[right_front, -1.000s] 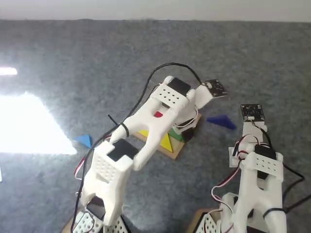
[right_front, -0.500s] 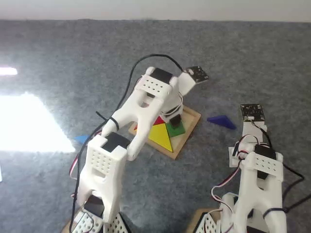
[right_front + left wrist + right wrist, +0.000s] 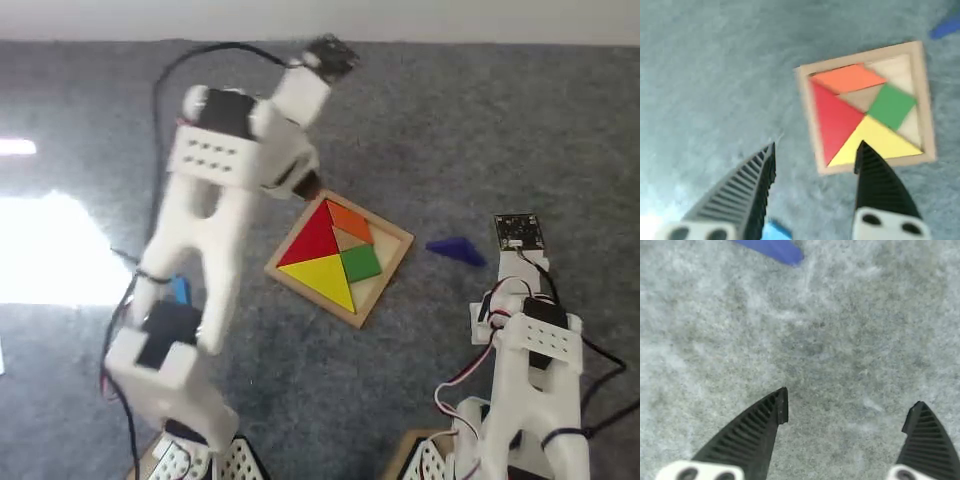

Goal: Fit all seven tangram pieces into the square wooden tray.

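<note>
Tray (image 3: pixel 386 280) lies mid-desk, holding red triangle (image 3: pixel 312 240), yellow triangle (image 3: pixel 325 278), orange piece (image 3: pixel 350 218), green square (image 3: pixel 360 262); dark blue piece (image 3: pixel 455 248) lies toward the desk's right edge, light blue piece (image 3: pixel 180 292) toward its left edge; left gripper (image 3: pixel 816 147) part open, empty, above the desk beside the tray; right gripper (image 3: pixel 850 397) wide, empty, near the dark blue piece.

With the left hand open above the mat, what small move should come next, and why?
Probably lower the left hand toward the light-blue piece. The hand is open and empty, that piece lies on the mat on its side of the wooden tray, and the tray has bare gaps. The dark-blue piece sits nearer the open right hand.
</note>
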